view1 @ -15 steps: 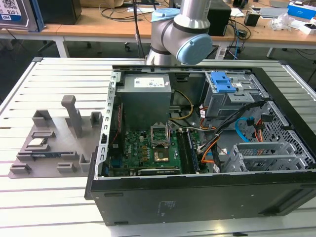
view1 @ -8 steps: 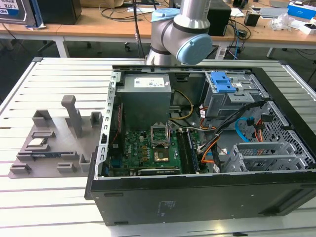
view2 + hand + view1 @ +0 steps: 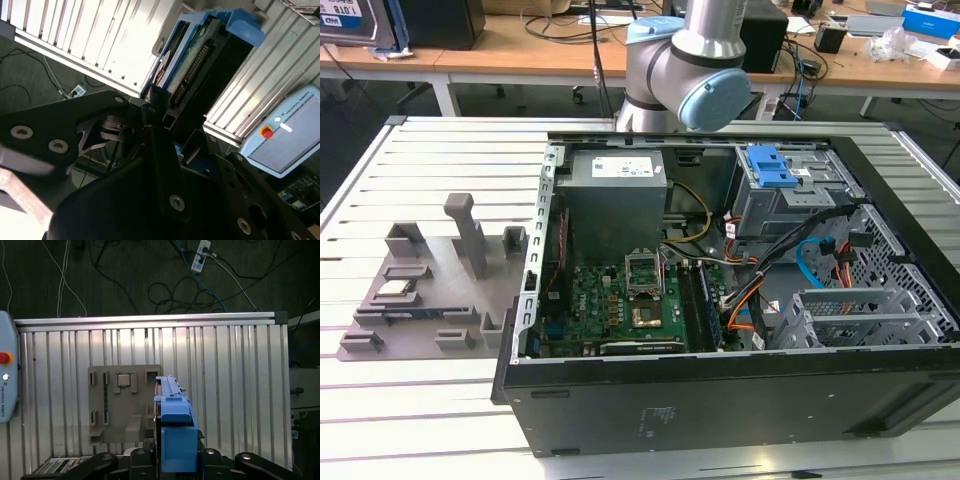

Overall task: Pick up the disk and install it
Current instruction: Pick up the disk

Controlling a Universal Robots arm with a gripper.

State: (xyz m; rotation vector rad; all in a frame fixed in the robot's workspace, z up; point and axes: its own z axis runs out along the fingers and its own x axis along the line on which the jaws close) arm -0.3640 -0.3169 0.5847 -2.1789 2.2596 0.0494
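Observation:
The disk is held edge-on, its bright blue frame toward the camera, high above the ribbed aluminium table. In the second wrist view the disk shows its blue frame, a green circuit board edge and a connector row. My gripper is shut on it, black fingers pressing both sides; in the second wrist view the gripper clamps the disk's near end. The open computer case lies on the table, with a drive cage carrying a blue latch piece at its far right.
A grey parts fixture sits at the exterior view's left of the case, and lies below the disk as the fixture in the first wrist view. Cables, a motherboard and a power supply fill the case. A teach pendant hangs at the table edge.

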